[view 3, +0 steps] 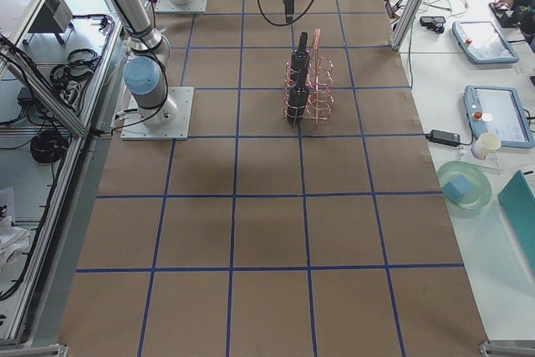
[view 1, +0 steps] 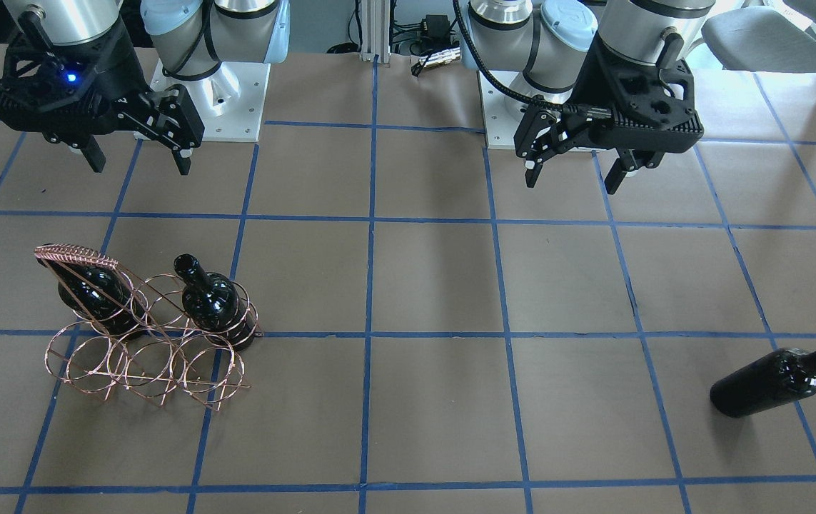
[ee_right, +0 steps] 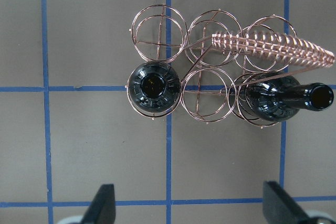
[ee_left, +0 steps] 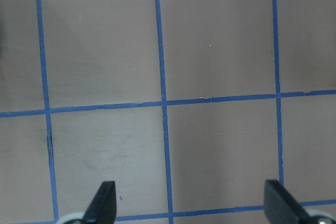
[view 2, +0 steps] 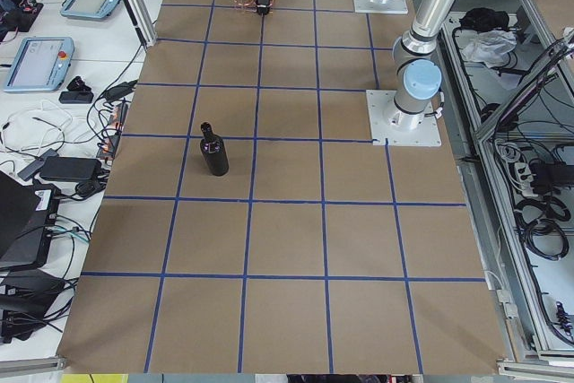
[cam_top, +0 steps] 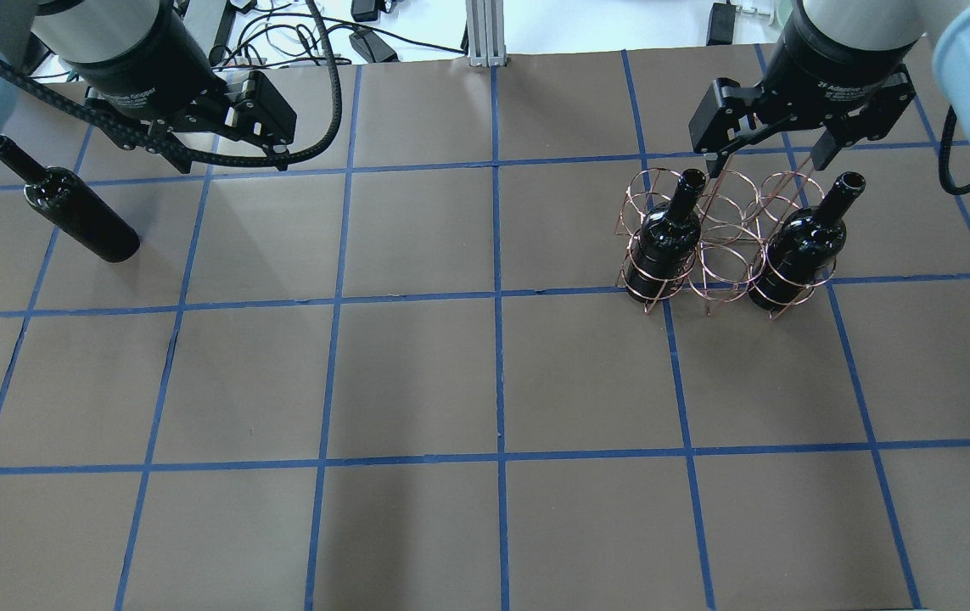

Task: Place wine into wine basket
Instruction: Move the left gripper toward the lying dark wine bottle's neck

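Note:
The copper wire wine basket (cam_top: pixel 726 265) stands on the table's right side. It also shows in the front view (view 1: pixel 76 255) and the right wrist view (ee_right: pixel 273 45). Two dark wine bottles (cam_top: pixel 663 246) (cam_top: pixel 794 255) stand upright in the two end rings of one row, and the ring between them is empty. A third wine bottle (cam_top: pixel 69 212) stands upright at the far left, also in the front view (view 1: pixel 779 382). My right gripper (cam_top: pixel 769 161) hangs open above the basket. My left gripper (view 1: pixel 573 180) is open and empty, above the table near the third bottle.
Brown paper with a blue tape grid (cam_top: pixel 497 382) covers the table. The arm bases (view 1: pixel 215 93) (view 1: pixel 522 107) stand at the robot's edge. Side tables with tablets, a cup and a green bowl (view 3: pixel 464 186) flank the table ends.

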Tool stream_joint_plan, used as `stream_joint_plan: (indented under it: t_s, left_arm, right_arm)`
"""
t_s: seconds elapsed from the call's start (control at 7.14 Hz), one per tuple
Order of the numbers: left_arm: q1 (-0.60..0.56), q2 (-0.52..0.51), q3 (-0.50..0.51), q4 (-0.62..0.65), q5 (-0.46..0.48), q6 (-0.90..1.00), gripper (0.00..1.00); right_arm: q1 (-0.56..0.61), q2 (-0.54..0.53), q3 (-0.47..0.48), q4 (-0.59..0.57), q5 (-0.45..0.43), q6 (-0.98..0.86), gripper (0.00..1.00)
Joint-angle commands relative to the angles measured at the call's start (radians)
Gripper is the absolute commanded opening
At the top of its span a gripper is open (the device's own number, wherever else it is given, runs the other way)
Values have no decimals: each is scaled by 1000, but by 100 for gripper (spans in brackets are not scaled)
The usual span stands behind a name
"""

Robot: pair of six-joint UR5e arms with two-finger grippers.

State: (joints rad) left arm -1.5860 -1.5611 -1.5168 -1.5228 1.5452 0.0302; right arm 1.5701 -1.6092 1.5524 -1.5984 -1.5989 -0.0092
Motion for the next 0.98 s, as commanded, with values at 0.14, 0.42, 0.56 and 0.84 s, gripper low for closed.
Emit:
stream_joint_plan:
  t_s: [0.14,0.42,0.56,0.84]
  left_arm:
    - [21,-4,-8,4,9,0,100]
    - [28,-8,-9,10,7,-1,100]
    - [28,-7,-11,10,9,-10,100]
    - [67,-16,-10,15,-2,20,100]
  right_arm:
    - [1,0,0,2,-1,0,100]
    - [1,0,0,3,-1,0,100]
    - [1,0,0,2,-1,0,100]
    - [-1,0,0,2,-1,-1,100]
